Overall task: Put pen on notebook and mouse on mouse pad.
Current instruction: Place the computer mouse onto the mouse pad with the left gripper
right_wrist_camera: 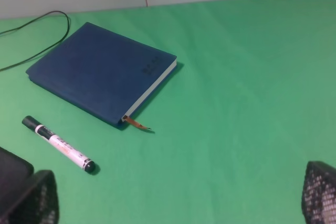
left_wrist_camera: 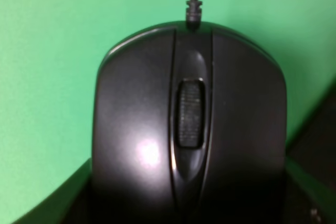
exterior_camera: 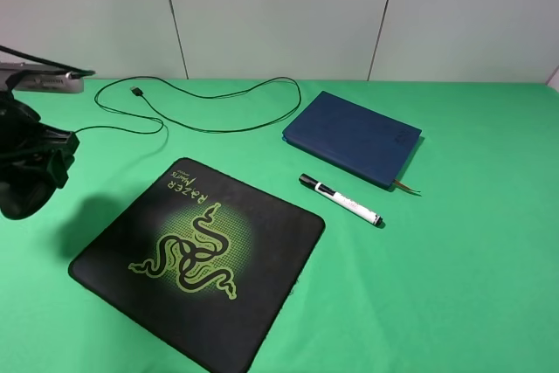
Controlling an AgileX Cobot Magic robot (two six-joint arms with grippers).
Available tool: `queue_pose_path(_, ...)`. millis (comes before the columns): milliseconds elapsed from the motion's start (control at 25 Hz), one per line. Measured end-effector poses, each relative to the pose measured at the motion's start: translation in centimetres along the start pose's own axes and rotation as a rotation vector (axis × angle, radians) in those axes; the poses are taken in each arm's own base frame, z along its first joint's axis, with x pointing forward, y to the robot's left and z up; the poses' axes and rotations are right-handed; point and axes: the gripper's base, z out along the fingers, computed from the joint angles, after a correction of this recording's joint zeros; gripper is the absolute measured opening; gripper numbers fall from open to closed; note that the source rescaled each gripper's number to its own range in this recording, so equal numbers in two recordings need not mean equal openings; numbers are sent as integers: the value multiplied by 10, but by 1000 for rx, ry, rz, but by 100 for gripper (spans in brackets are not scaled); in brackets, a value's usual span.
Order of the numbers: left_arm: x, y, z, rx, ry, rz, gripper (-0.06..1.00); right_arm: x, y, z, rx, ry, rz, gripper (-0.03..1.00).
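The glossy black mouse [left_wrist_camera: 189, 129] fills the left wrist view, held off the green cloth by my left gripper [exterior_camera: 31, 176] at the table's far left edge. Its thin cable [exterior_camera: 218, 124] loops across the back of the table. The black mouse pad [exterior_camera: 201, 259] with the green snake logo lies just right of that gripper. The navy notebook [exterior_camera: 354, 137] [right_wrist_camera: 100, 72] lies closed at the back right. In front of it the white pen [exterior_camera: 341, 199] [right_wrist_camera: 58, 144] rests on the cloth, apart from the book. My right gripper [right_wrist_camera: 178, 192] is open and empty, and out of the exterior view.
The green cloth [exterior_camera: 472, 259] covers the whole table, with a pale panelled wall behind it. The cable's USB plug [exterior_camera: 137, 91] lies loose at the back left. The grey part of my raised left arm is at the far left edge.
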Motion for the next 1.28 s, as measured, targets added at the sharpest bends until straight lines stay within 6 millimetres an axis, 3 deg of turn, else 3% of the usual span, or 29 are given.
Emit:
queue_pose_path(160,3,-22,-4,4,19,45,0,0,0,0,0,0,0,100)
queue_pose_path(520,12,-98,-10,49,-49,131,0,0,0,0,0,0,0,100)
queue_pose_path(720,17,-123,-12,80,-88,103,0,0,0,0,0,0,0,100)
queue_pose_path(920,22,-144,4,76,-49,136,0,0,0,0,0,0,0,100)
queue_pose_path(1080,30,-169,30,65,-3,146,0,0,0,0,0,0,0,100)
queue_pose_path(1280,35,-185,49,63,18,143,0,0,0,0,0,0,0,100)
